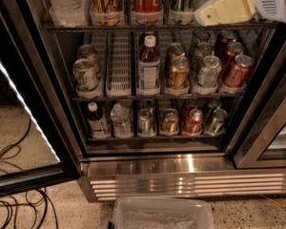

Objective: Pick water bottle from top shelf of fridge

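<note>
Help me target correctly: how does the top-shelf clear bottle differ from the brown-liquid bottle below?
The water bottle is colourless and ribbed; the brown bottle dark, pale-labelled. The water bottle sits on the top shelf, the brown bottle one rack lower. Both stand upright. The gripper is at upper right.

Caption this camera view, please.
Cream gripper at top wire shelf of open steel fridge, right of clear ribbed water bottle.
</note>
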Controlling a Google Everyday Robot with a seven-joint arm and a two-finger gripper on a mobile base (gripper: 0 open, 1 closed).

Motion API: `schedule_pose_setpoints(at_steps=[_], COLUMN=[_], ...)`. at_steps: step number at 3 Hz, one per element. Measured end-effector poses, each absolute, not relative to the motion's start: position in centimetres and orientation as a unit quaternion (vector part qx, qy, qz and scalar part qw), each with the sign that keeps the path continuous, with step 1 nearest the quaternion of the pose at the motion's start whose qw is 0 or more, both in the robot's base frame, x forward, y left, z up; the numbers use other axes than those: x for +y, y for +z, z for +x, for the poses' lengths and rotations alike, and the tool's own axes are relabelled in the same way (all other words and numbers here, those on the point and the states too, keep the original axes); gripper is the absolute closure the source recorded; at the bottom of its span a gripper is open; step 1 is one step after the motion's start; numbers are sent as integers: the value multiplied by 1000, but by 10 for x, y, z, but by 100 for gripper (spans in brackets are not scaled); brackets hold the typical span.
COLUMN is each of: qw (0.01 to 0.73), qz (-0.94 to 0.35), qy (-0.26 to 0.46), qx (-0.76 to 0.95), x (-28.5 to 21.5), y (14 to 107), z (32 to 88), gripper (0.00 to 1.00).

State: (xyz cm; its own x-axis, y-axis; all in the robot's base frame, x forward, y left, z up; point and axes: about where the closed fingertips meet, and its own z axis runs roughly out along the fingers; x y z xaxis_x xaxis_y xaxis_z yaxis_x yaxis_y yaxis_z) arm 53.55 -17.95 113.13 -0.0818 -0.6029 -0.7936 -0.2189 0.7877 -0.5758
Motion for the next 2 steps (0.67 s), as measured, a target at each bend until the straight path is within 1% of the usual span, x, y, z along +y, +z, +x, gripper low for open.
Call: schedule_pose_setpoints(at_steps=[1, 2], qw=[616, 620], qz=[-278, -272], qy=[-143, -140], qx=[723, 723], x=[-169, -164], y=[1117, 1107], z=[538, 544], gripper=[8, 18])
